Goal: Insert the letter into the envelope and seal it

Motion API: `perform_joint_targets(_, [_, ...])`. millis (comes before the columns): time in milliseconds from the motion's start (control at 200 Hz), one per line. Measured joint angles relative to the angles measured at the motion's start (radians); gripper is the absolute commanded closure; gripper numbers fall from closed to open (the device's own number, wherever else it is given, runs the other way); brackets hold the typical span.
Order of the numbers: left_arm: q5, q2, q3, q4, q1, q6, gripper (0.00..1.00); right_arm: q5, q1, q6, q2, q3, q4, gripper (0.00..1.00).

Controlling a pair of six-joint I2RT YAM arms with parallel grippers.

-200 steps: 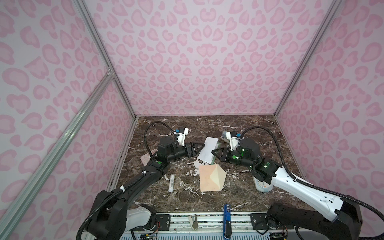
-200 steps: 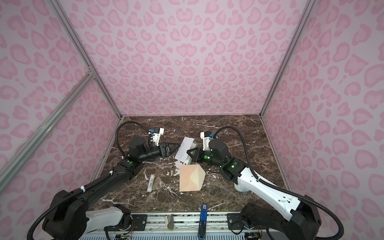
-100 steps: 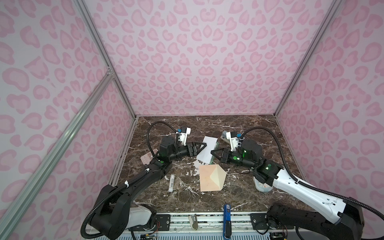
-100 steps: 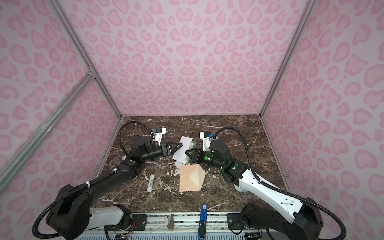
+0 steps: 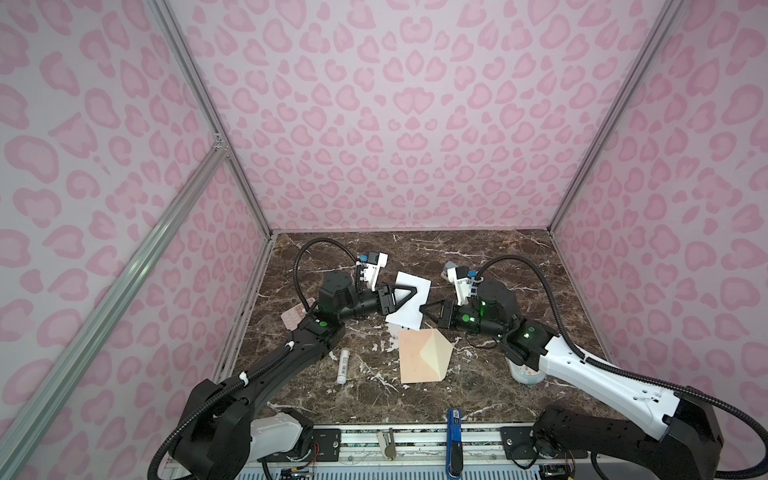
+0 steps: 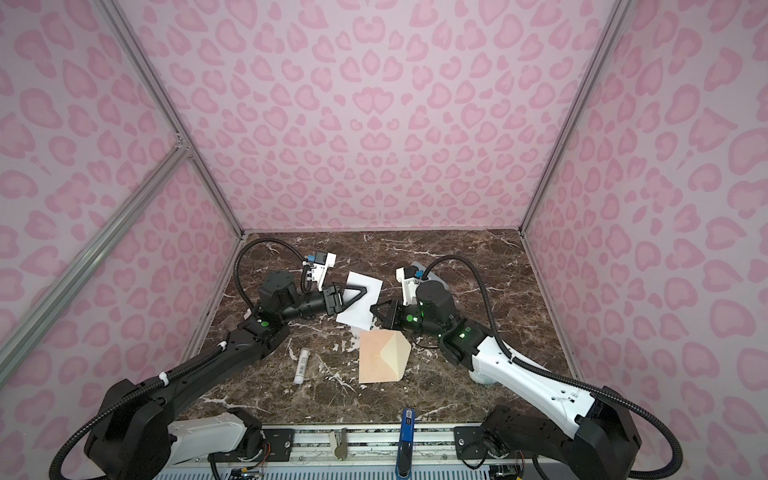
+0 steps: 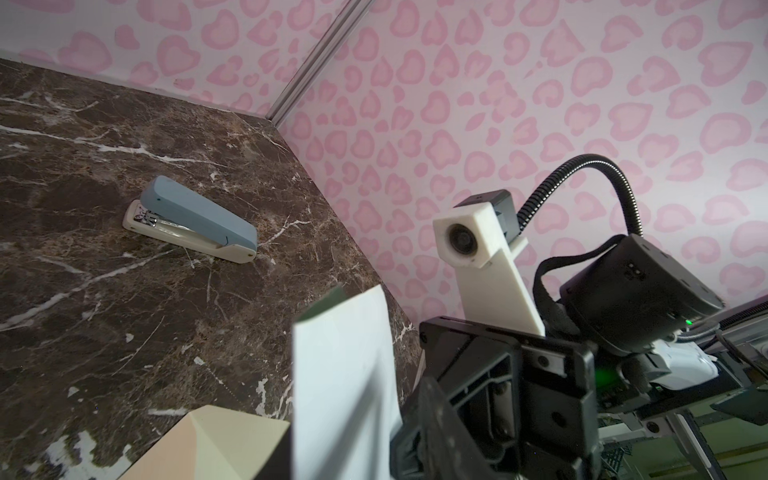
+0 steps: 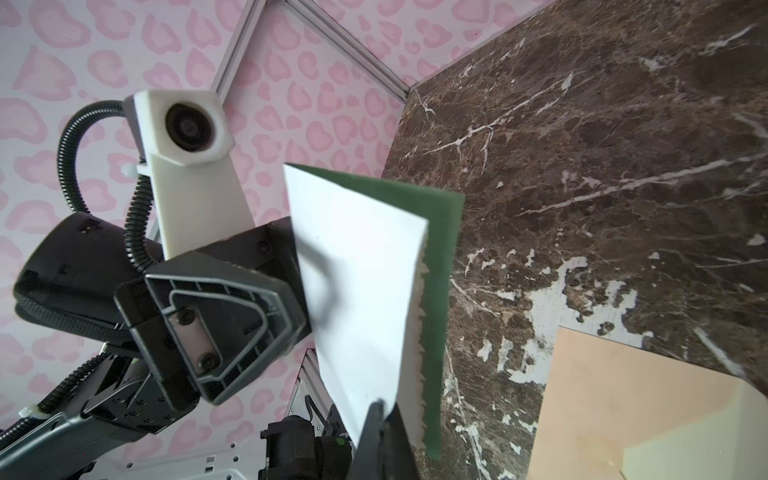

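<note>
Aloft, right gripper (image 8: 380, 411) pinches letter (image 8: 357, 266); left gripper (image 5: 409, 291) astride, grip unclear; envelope (image 5: 419, 355), stapler (image 7: 195, 220) nearby.

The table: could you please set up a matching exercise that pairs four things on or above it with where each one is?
Things:
1. letter
2. envelope
3. stapler
4. white tube

Places:
A. lying on the table beside the left arm
B. pinched in the right gripper, off the table
C. far part of the table, behind the right arm
D. flat on the table, flap open

Pairs: 1-B, 2-D, 3-C, 4-A.
</note>
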Motion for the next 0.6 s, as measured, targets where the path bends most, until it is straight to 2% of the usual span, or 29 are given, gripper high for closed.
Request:
perform_joint_targets(170, [-0.001, -0.002, 0.000, -0.010, 0.000, 0.012, 0.78, -0.004, -0.004, -0.002, 0.000, -0.009, 0.007, 0.97])
perform_joint_targets(600, [-0.024, -0.028, 0.000, -0.064, 0.000, 0.045, 0.84, -0.014, -0.006, -0.003, 0.001, -0.017, 0.014, 0.98])
